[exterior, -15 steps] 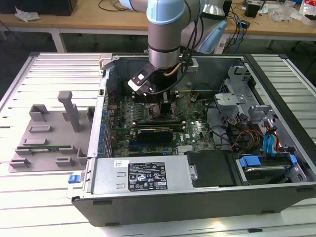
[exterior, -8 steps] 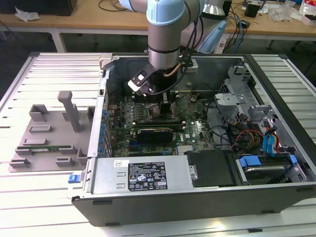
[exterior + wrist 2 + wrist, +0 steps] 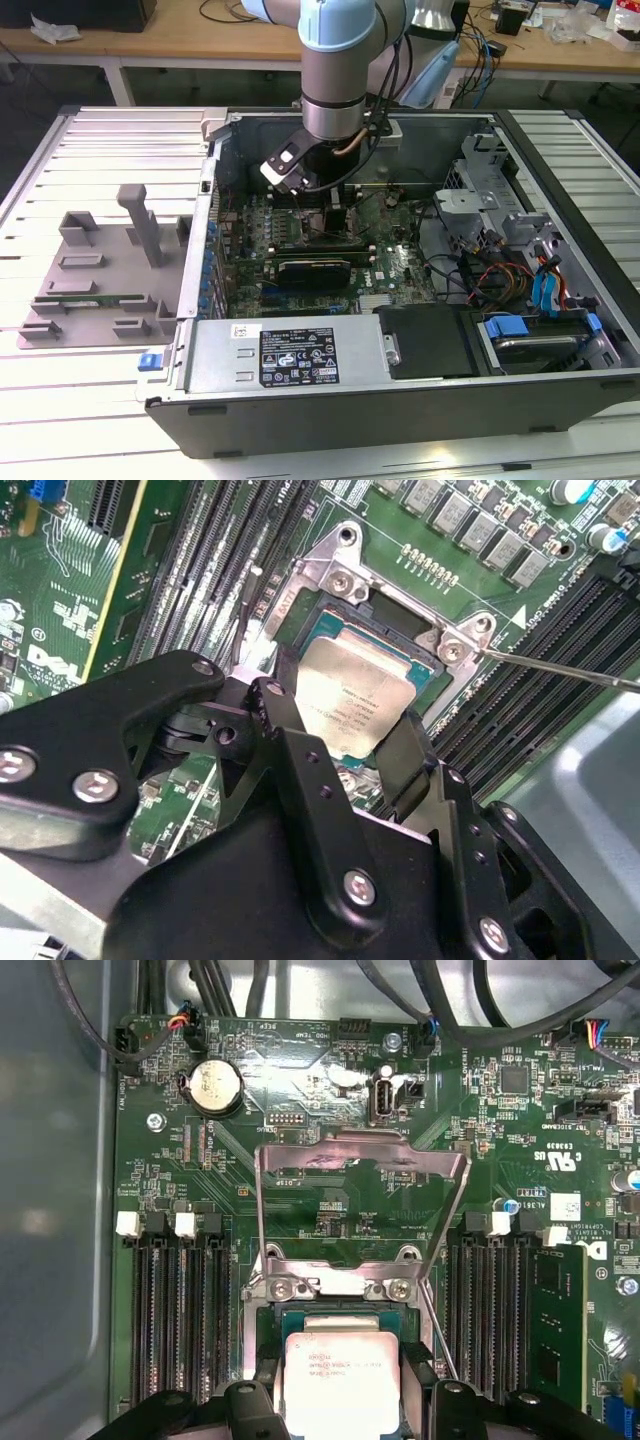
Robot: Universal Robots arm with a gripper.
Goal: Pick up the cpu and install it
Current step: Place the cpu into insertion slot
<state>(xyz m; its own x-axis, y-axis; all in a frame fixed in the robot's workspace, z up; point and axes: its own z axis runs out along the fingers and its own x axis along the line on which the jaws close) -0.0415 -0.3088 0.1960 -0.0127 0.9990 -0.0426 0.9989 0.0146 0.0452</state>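
Note:
The cpu is a silvery square chip with a thin dark rim. It sits level over the open socket on the green motherboard, and I cannot tell whether it is fully seated. My gripper reaches down into the computer case. One black finger presses one side of the chip and the other finger the opposite side, so it is shut on the cpu. The socket's metal load plate stands swung up, and the thin lever is free. In the exterior view the gripper hangs over the board's middle.
Rows of black memory slots flank the socket, with a green memory stick in one. Cables and a drive cage fill the exterior view's right. A grey fixture lies outside the case on the exterior view's left.

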